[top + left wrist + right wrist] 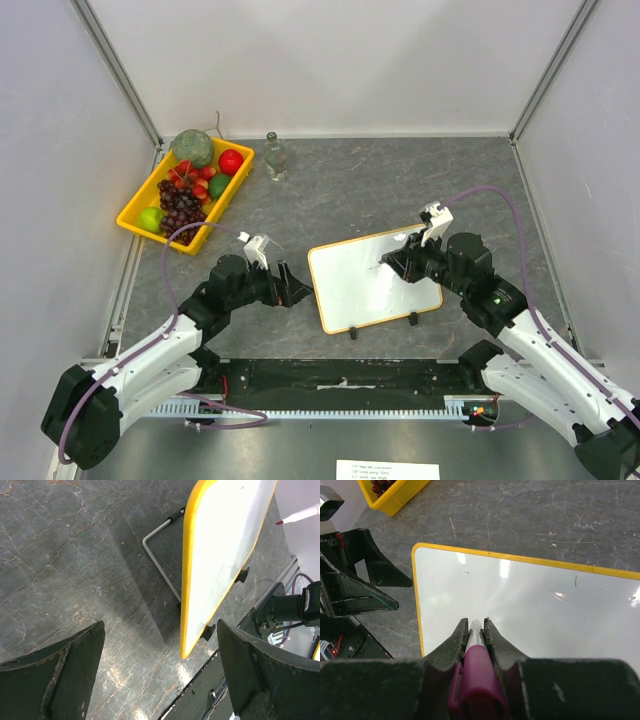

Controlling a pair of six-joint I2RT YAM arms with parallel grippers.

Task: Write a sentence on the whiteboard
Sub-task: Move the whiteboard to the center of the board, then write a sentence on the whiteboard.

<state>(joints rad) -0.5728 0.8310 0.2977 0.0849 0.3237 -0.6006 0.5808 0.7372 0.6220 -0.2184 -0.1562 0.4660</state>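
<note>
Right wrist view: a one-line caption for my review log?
Right gripper clamps a marker, tip pointing at the tilted, yellow-framed whiteboard, almost unmarked.

Whiteboard [375,282] is sitting mid-table [400,190], leaning up on a wire stand [160,555] behind it, with clip feet [353,331] along its near edge. Fruit tray [135,215] is sitting at the far left corner, well apart from the board. Bottle [275,157] is standing just right of the tray, near the back wall. Left gripper [295,285] is hanging low just left of the board's left edge, not touching it. Right gripper [392,262] is hovering over the board's right part, with the marker [479,675] lying between its fingers and pointing left across the board. Tip contact cannot be told. Paper slip [387,470] is lying nearer than the arm bases.
</note>
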